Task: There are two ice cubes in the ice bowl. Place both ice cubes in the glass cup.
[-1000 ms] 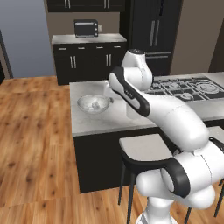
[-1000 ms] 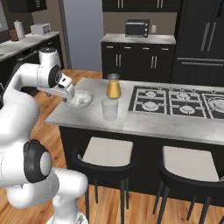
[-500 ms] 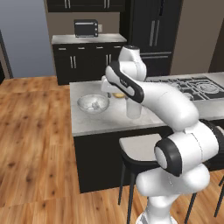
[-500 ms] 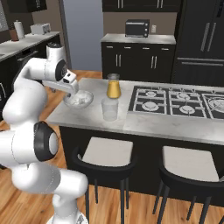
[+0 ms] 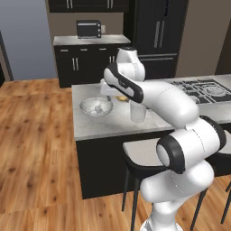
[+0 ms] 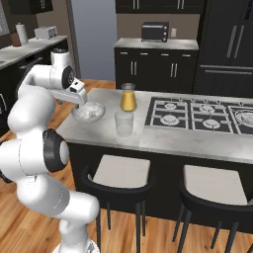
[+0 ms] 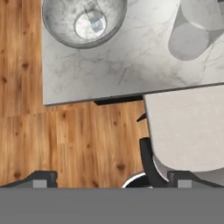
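I see my pincer (image 7: 109, 177) spread wide, holding nothing; the ice bowl (image 7: 65, 37) sits at eleven o'clock, the glass cup (image 7: 192, 39) at one, both on the bench (image 7: 122, 65).

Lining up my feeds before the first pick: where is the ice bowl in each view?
Left base view: ice bowl left of centre on the counter, left of the glass cup.
Right base view: ice bowl left of centre, left of the cup.
Hand view: ice bowl at top left, cup top right.
Shared landmark: the cup.
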Available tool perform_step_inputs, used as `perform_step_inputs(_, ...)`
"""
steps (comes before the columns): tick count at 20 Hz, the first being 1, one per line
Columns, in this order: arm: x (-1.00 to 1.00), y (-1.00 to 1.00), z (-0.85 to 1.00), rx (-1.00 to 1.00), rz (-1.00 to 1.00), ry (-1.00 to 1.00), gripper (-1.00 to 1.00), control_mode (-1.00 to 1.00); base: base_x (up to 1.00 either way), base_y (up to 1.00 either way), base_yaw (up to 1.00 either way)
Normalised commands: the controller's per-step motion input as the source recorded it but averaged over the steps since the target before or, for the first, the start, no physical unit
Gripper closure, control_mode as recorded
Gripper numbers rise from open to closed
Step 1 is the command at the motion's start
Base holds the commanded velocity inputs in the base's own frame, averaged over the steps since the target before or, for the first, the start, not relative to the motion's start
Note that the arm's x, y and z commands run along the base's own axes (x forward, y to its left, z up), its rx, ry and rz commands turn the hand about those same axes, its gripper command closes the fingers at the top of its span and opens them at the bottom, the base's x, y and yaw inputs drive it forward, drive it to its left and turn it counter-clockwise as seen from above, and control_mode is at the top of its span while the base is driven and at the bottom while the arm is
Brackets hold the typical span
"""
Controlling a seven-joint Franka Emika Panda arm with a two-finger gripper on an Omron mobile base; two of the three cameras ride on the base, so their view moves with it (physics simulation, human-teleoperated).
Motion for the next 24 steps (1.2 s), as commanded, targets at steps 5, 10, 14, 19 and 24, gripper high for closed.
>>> perform_step_inputs(5, 0.18, 0.02, -0.18, 0.0, 0.0, 0.01, -1.0, -1.0, 0.0, 0.0, 0.0)
perform_step_inputs(10, 0.23, 0.02, -0.15, 0.0, 0.0, 0.0, -1.0, -1.0, 0.0, 0.0, 0.0)
perform_step_inputs(14, 0.23, 0.03, -0.07, 0.0, 0.0, 0.0, -1.0, -1.0, 0.0, 0.0, 0.0)
perform_step_inputs(19, 0.35, 0.08, -0.03, 0.0, 0.0, 0.01, -1.0, -1.0, 0.0, 0.0, 0.0)
perform_step_inputs(24, 0.38, 0.1, -0.01, 0.0, 0.0, 0.02, -1.0, -1.0, 0.0, 0.0, 0.0)
